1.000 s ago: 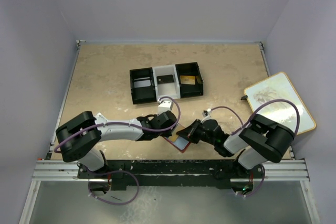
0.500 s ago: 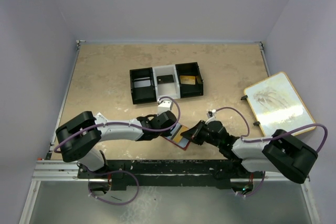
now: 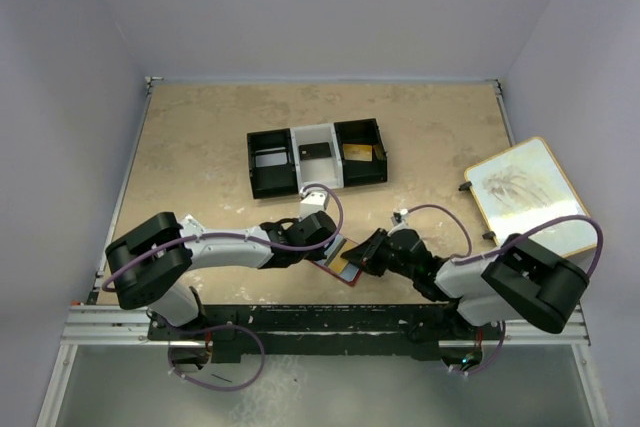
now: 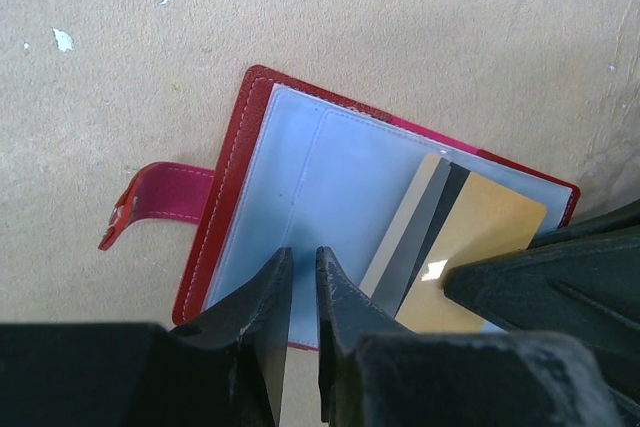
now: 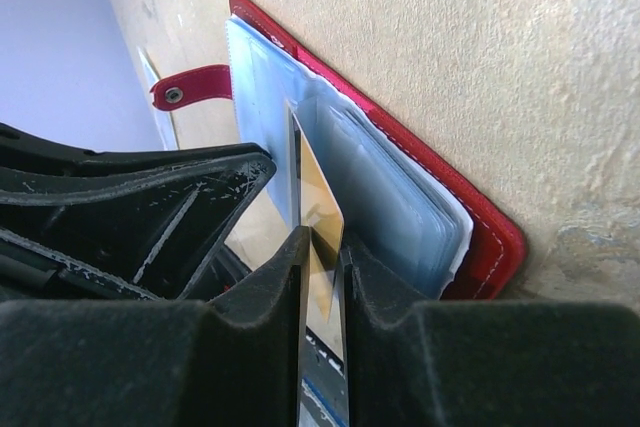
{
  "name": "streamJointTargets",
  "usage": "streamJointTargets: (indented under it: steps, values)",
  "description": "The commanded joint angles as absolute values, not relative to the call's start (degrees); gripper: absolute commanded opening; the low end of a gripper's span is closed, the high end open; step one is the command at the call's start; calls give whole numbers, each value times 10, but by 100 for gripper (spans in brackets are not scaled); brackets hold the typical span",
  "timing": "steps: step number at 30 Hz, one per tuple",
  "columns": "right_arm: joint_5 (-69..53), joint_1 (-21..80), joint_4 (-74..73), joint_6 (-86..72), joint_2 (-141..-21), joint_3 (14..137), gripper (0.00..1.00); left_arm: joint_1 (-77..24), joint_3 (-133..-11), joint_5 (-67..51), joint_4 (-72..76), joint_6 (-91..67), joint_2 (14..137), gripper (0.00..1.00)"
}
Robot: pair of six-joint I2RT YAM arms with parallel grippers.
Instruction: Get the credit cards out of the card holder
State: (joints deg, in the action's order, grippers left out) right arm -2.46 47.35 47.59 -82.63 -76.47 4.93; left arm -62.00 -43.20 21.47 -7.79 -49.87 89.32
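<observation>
Right wrist shows hand [image 5: 322,247] perhaps gripping card [image 5: 318,197].

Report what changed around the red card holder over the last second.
The right arm's elbow swung out to the right, then partly back; the right gripper stayed at the edge of the card holder. The gold card between its fingers now shows its gold face from above, partly out of its pocket. The left gripper, the holder and the tray stayed put.
</observation>
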Motion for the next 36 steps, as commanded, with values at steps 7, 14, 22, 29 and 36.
streamJointTargets:
  steps: [7, 14, 22, 29, 36]
  values:
    - [-1, 475, 474, -824, -757, 61, 2, -620, -432, 229, -104, -492, 881, 13]
    - [30, 475, 321, -778, -641, 76, 0, -620, -430, 254, -116, -498, 869, 12]
    - [70, 475, 178, -750, -458, 60, 0, -621, -437, 294, -147, -508, 850, 12]
    - [139, 475, 99, -678, -356, 83, 0, -621, -437, 321, -166, -497, 769, 25]
    - [236, 473, 31, -538, -378, 170, 0, -614, -476, 397, -286, -475, 697, 55]
